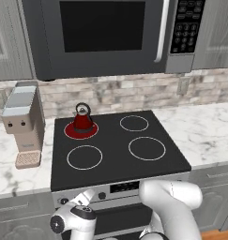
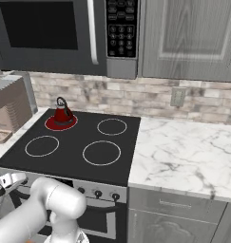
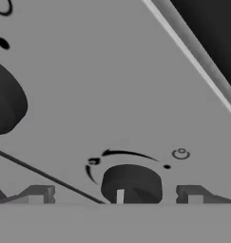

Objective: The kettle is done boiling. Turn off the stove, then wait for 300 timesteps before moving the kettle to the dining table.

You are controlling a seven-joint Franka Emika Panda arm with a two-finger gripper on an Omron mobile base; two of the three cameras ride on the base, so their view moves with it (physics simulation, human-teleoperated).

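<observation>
Four white-ringed burners mark the black glass top of the stove (image 1: 115,154); the back-left burner (image 1: 81,130) glows red, and the kettle (image 1: 82,118) stands upright on it, its dark looped handle raised above the lid; in the right base view the kettle (image 2: 62,114) sits on that same red disc, well apart from the other three rings; a beige coffee machine (image 1: 24,123) stands on the marble table (image 1: 209,131) just left of the stove, and a dark microwave (image 1: 110,33) with a keypad hangs above; grey cabinet doors (image 2: 193,38) fill the wall to the right of it, over a brick backsplash with an outlet (image 2: 178,97); the arm bends low in front of the oven, its hand down at the silver front panel (image 3: 112,85); in the hand view the gripper (image 3: 115,194) is pressed close to that panel, its two fingertips (image 3: 38,193) set wide apart on either side of a dark round knob (image 3: 132,182), neither touching it; a second knob (image 3: 5,102) shows at the left edge; small dial marks curve around the nearer knob.
</observation>
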